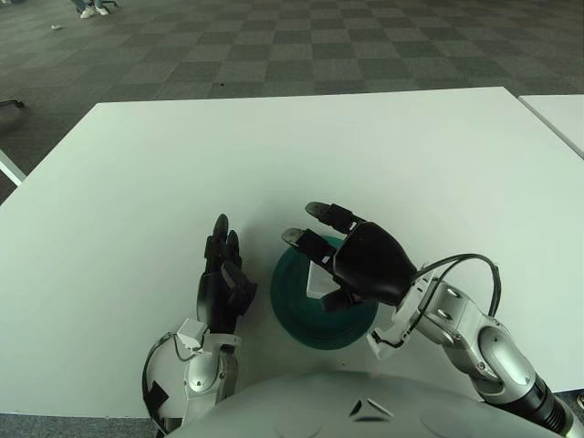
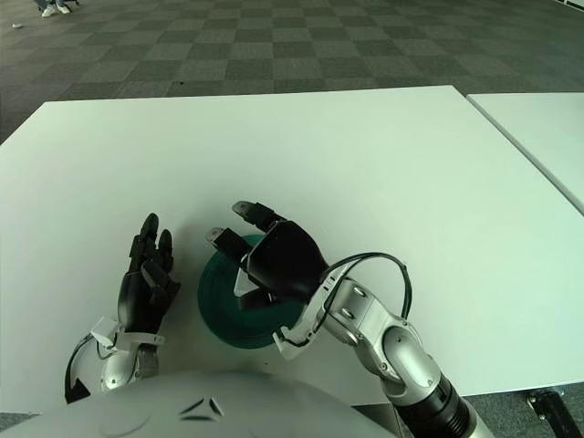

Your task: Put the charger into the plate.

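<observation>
The right hand (image 1: 351, 260) hangs over the dark green plate (image 1: 294, 306), its black fingers (image 1: 330, 215) spread apart and reaching past the plate's far rim, gripping nothing. Just under the palm a white charger (image 1: 319, 280) shows against the green, lying inside the plate; only one corner and edge of it can be seen, since the palm and thumb cover the rest. Whether the hand touches the charger cannot be told. The hand and its silver forearm (image 1: 474, 342) also hide the right part of the plate. A black cable (image 1: 474, 265) loops up from the wrist.

The left hand (image 1: 222, 278) shows just beside the plate on its left, fingers straight and loose, pointing away from the robot and holding nothing.

Everything sits on a white table (image 1: 274, 155). A second white table (image 1: 558, 114) is at the right edge, and grey checkered carpet (image 1: 274, 46) lies beyond
</observation>
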